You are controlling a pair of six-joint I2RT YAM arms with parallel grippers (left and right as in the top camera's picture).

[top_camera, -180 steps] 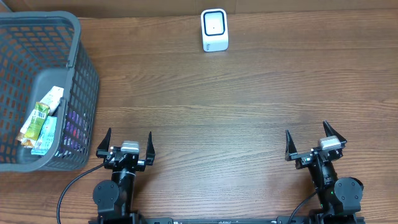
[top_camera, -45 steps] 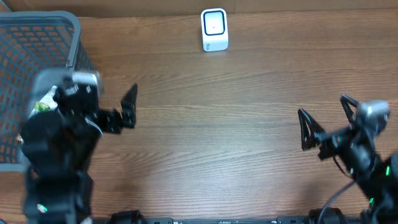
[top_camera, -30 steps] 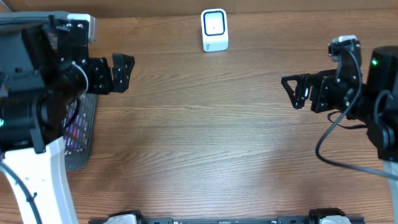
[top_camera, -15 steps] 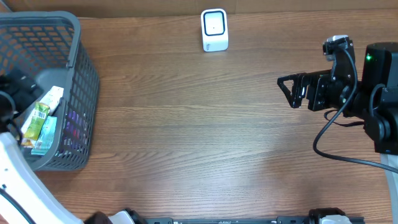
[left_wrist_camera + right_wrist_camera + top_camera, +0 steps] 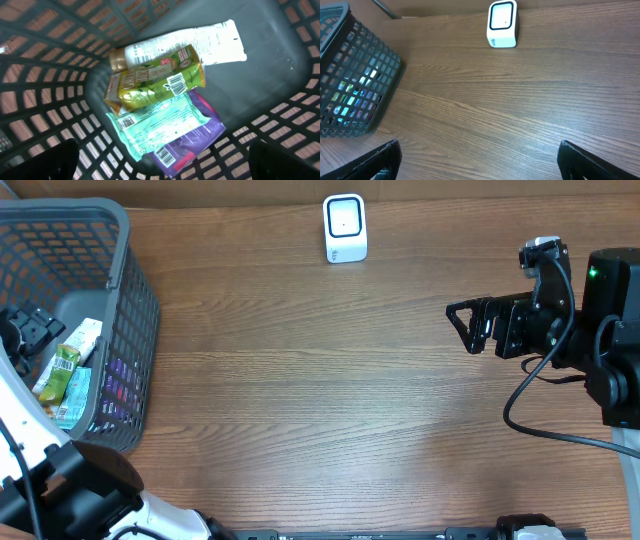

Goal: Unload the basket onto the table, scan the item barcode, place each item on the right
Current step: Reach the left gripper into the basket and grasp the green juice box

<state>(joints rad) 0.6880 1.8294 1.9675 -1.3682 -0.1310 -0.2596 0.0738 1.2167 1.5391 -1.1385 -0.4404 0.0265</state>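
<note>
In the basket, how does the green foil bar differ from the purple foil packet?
The green foil bar lies on top of the pile, uncovered; the purple foil packet lies lowest, partly under a mint wrapper. Both show a barcode facing up inside the grey mesh basket.

Soft, even indoor light, faint shadows; left pincer (image 5: 167, 159) tips blurred at frame corners.

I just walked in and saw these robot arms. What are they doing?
The left arm hangs in the basket, jaws open above the snack packs, holding nothing. The right arm hovers over the table, jaws open and empty. The scanner stands at the far edge; nothing is scanned yet.
</note>
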